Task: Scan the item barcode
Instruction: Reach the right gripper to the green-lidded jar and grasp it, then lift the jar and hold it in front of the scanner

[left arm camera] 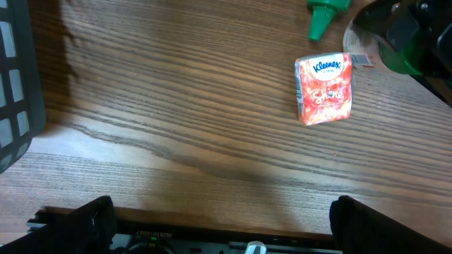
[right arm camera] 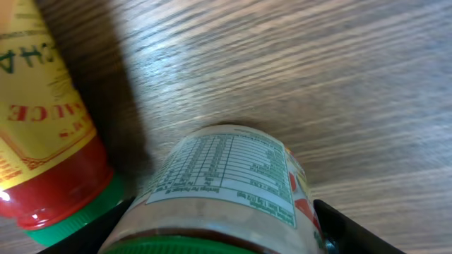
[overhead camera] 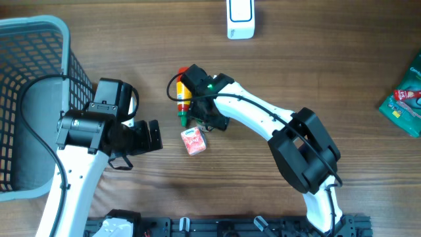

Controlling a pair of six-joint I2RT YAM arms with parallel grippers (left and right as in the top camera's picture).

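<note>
**Overhead:** The left arm is held up beside the one grey basket (overhead camera: 39,39). Its forearm points away from the near edge and the left pincer (overhead camera: 156,135) stands wide open over bare desk (overhead camera: 316,59). The right arm reaches from the near edge up and left, its right pincer (overhead camera: 197,118) down beside one sriracha sauce bottle (overhead camera: 184,99). One Kleenex pack (overhead camera: 194,140), one white scanner (overhead camera: 240,18) at the far edge and one green packet (overhead camera: 404,99) lie well apart.

**Left wrist:** The open left pincer (left arm camera: 229,233) faces the Kleenex pack (left arm camera: 325,88); nothing is between its fingers (left arm camera: 78,222).

**Right wrist:** One jar (right arm camera: 226,183) with a nutrition label sits between the fingers (right arm camera: 349,229) of the right pincer (right arm camera: 219,243), just beside the sauce bottle (right arm camera: 42,134). I cannot tell whether they press it.
</note>
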